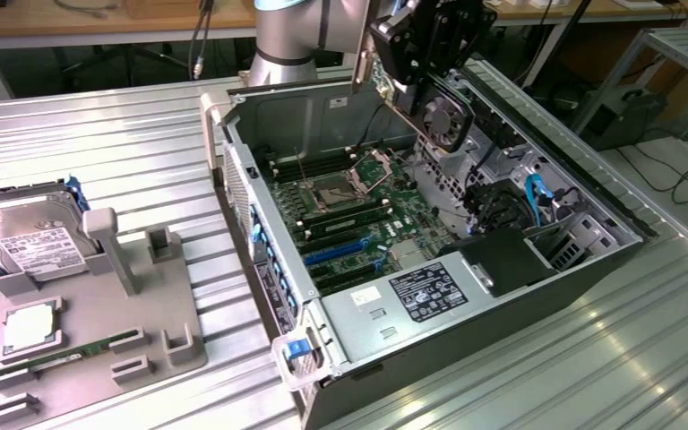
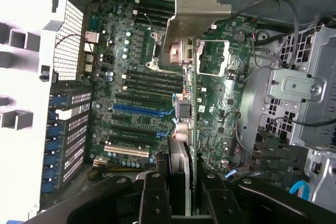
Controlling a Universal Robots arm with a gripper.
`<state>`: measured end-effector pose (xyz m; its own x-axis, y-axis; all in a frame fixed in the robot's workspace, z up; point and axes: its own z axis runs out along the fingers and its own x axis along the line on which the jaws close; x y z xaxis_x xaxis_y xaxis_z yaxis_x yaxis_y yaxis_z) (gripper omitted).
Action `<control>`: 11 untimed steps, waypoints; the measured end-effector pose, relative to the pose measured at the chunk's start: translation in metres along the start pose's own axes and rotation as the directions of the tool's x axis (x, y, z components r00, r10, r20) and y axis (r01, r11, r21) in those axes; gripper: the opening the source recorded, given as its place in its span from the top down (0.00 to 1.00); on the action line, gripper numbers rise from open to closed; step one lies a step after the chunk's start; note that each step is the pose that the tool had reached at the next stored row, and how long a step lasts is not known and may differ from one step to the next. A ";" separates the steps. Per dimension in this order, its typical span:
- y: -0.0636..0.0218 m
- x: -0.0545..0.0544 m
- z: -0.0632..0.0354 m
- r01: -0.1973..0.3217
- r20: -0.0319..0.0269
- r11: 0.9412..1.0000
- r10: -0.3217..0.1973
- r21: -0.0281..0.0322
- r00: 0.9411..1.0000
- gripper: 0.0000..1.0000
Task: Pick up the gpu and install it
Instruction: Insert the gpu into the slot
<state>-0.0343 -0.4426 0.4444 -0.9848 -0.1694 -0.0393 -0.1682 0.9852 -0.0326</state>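
**Exterior view**
- Noted arm (image 1: 290, 36) reaching over open case (image 1: 261, 152) on ribbed metal tabletop (image 1: 117, 152).
- Found claw (image 1: 422, 58) pinching gpu (image 1: 446, 121) near the case's far end.
- Card hanging tilted, round fan toward the camera, high above motherboard (image 1: 356, 215).
- Seemingly clear of every slot, though hard to judge from this angle.
- Spotted blue slot (image 1: 332, 253) lower on the board, well apart from the card.
- Socket (image 1: 326, 193) with raised frame near mid-board.
- Logged grey tray (image 1: 105, 340) on the tabletop at the exterior view's left, well apart from the claw.
- Hard drive (image 1: 28, 237) leaning in the tray's far corner.
- Memory stick (image 1: 51, 361) standing on its long side near the front edge.
- Square silver chip (image 1: 28, 327) between those 2.

**Wrist view**
- Looking along the card toward the board.
- Counted 2 black fingers (image 2: 152, 203) pressed against opposite faces of gpu (image 2: 181, 145), card seen edge-on between them, claw (image 2: 184, 195) closed on it.
- Pale bracket (image 2: 197, 14) at the card's far end, covering part of the socket (image 2: 157, 51) beyond.
- Motherboard (image 2: 131, 77) spread out behind the card.
- Blue slot (image 2: 139, 108) off to 1 side of the card's edge, with black slots just beside it.
- Perforated case (image 2: 68, 45) wall on that same side.
- Metal drive cage (image 2: 299, 93) and loose cables on the other side.
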 end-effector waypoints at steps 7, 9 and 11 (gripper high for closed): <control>-0.0001 -0.001 0.0001 0.028 0.001 1.000 -0.028 -0.001 1.000 0.71; -0.0001 -0.001 0.0001 0.034 0.001 0.999 -0.034 -0.001 0.999 0.71; -0.0003 -0.001 0.0001 0.039 0.001 0.999 -0.039 -0.002 0.999 0.71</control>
<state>-0.0330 -0.4426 0.4443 -0.9774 -0.2077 -0.0393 -0.2065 0.9779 -0.0325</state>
